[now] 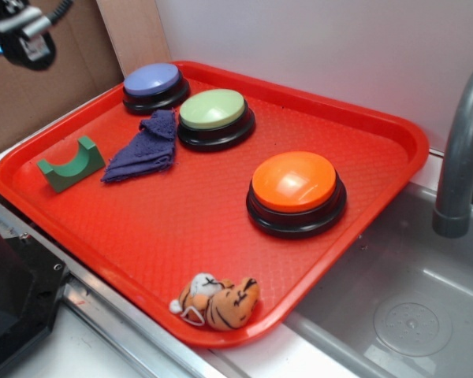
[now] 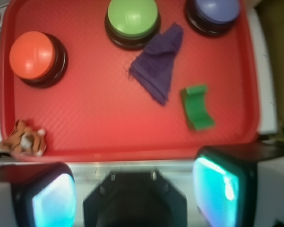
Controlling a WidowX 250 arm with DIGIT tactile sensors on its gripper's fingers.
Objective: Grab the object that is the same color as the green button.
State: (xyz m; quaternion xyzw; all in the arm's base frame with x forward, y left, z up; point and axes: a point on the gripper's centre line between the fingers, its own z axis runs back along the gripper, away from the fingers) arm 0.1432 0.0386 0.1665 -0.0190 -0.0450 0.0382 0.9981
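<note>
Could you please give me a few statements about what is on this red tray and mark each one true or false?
1. The green block lies beside the purple cloth. True.
2. The gripper is shut on the green block. False: the fingers stand apart, empty, outside the tray's edge in the wrist view.
3. The green button sits between the blue-purple button and the orange button. True.
4. The tiger toy rests on top of the orange button. False: it lies on the tray near the edge, apart from the button.
5. The cloth covers the green button. False: only the cloth's tip reaches that button's base.
</note>
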